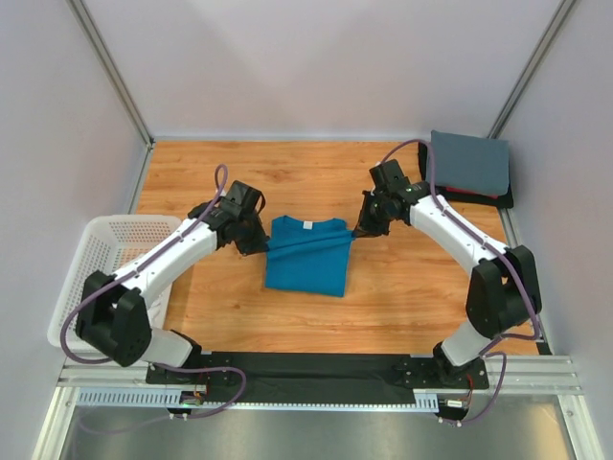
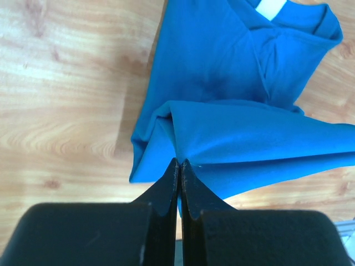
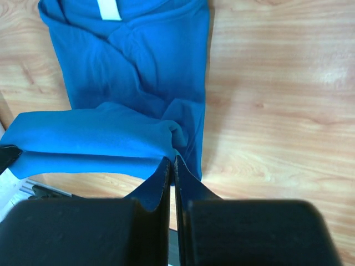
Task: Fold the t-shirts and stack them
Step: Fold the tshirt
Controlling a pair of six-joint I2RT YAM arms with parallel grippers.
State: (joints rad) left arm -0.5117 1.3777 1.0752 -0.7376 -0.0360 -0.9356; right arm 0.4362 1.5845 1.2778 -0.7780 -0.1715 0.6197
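A teal-blue t-shirt (image 1: 306, 259) lies mid-table with its collar toward the far side. A band of its fabric is lifted and stretched across it between my two grippers. My left gripper (image 1: 260, 243) is shut on the shirt's left edge; in the left wrist view its tips (image 2: 180, 162) pinch a fold of the teal cloth (image 2: 233, 88). My right gripper (image 1: 361, 230) is shut on the right edge; its tips (image 3: 172, 159) pinch the teal cloth (image 3: 138, 66) too. A folded slate-grey t-shirt (image 1: 469, 161) tops a stack at the back right, with dark and red edges (image 1: 476, 197) showing beneath it.
A white mesh laundry basket (image 1: 94, 251) stands at the table's left edge beside my left arm. Walls close the table in on the left, back and right. A black strip (image 1: 316, 369) runs along the near edge between the arm bases.
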